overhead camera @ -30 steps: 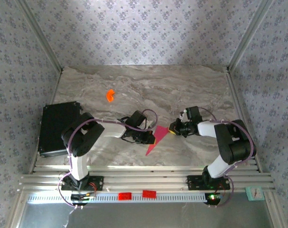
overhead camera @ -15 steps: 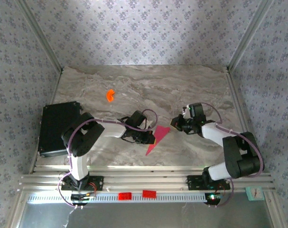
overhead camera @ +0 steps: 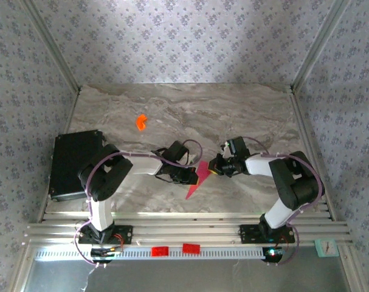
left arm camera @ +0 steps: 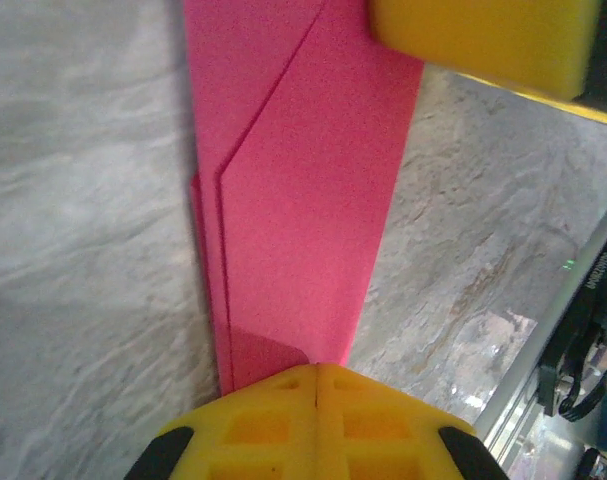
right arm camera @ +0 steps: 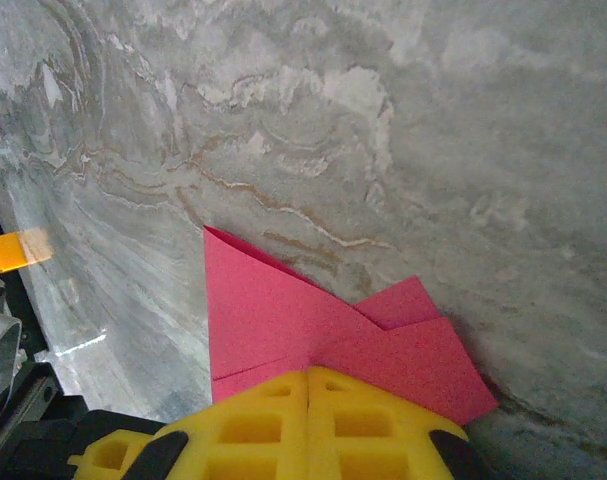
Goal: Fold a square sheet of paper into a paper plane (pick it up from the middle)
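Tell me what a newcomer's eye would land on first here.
The slim magenta-pink folded paper plane lies front-centre on the grey marbled table, with the left end effector and right end effector, both shut, meeting over it. A small orange plastic piece sits alone farther back-left.

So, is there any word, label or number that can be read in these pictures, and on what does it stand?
No text reads clearly.
Two red tags on the front rail: too small to read.
Pale device at the near right corner: too small to read.
White print on a dark part, left wrist view: blurred.
Folded pink paper: no print.
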